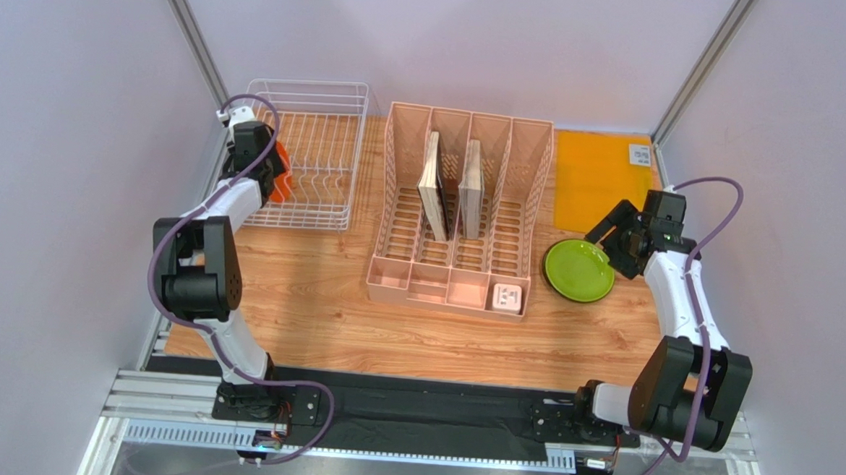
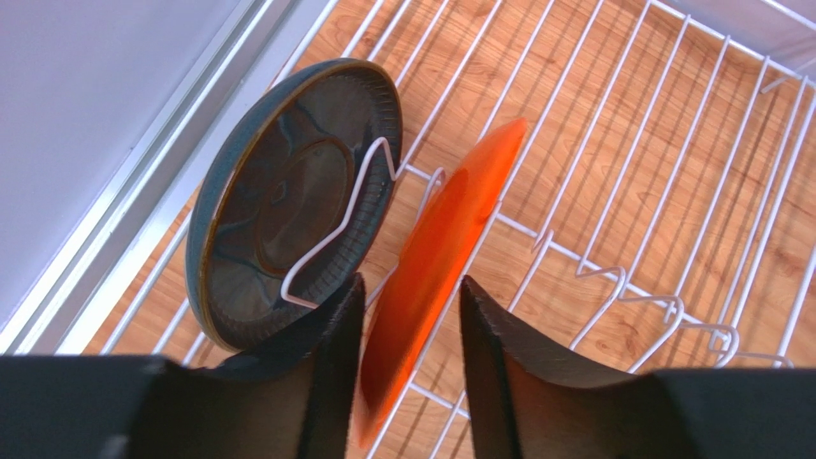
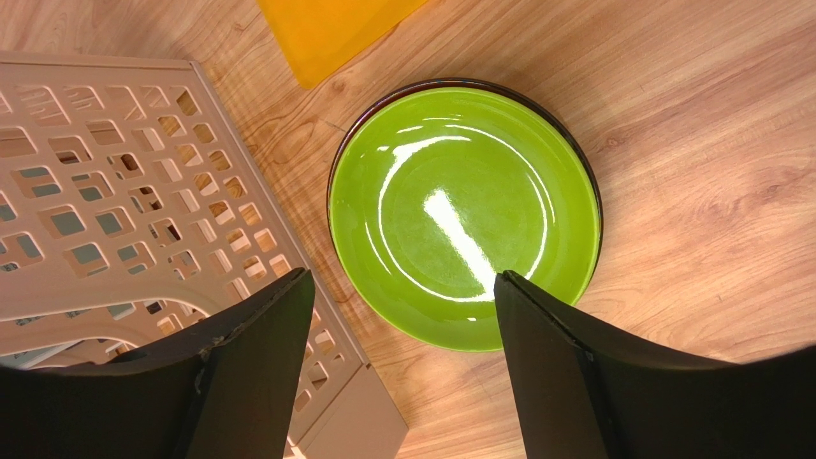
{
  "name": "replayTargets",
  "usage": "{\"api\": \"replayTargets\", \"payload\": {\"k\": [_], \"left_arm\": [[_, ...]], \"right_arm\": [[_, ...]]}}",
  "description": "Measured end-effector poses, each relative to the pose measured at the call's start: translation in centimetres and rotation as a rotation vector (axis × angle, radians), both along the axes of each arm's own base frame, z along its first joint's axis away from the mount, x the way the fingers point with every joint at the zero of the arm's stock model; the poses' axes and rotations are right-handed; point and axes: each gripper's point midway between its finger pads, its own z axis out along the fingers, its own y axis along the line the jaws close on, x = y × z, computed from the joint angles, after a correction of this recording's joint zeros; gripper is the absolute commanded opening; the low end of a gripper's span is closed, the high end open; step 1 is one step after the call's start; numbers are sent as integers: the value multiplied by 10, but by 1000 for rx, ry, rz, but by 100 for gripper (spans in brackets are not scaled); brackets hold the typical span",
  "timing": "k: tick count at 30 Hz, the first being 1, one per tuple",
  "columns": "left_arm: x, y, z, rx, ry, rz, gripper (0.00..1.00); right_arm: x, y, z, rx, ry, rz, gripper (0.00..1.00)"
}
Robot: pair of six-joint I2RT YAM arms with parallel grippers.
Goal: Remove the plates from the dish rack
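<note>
While my left gripper (image 2: 410, 287) is hanging half-open, unclamped, astride the rim of the orange plate (image 2: 455, 220), I am judging it stiff, slick and breakable.

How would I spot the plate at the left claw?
Look to the white wire dish rack at the table's far left. Two plates stand inside: it is the orange plate between the left gripper's fingers, not the dark blue plate.

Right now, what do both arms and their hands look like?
The left arm and right arm have white links and bulky black joints. A purple cable loops along each. The left hand and right hand each have two broad, black, tapering fingers. No markings show.
</note>
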Motion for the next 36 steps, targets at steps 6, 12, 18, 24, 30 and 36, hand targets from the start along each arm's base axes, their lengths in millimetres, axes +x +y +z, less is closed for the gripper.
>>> {"api": "replayTargets", "payload": {"k": [6,12,18,24,30,36], "left_arm": [[-2,2,-3,27,12,-16,12],[-5,-3,-9,67,34,-76,0],[-10,-3,-7,102,45,-99,0],[-20,-6,22,201,22,-73,0],[-40,-18,94,339,-96,-35,0],[-71,-38,162,272,-266,-54,0]], "right_arm": [[1,0,-2,1,3,0,74],[2,0,-3,1,6,0,74],[1,-1,-3,-6,8,3,75],[-1,-4,10,-34,-18,-2,76],[3,-4,27,-58,-62,3,76],[0,3,49,-55,-109,36,80]]}}
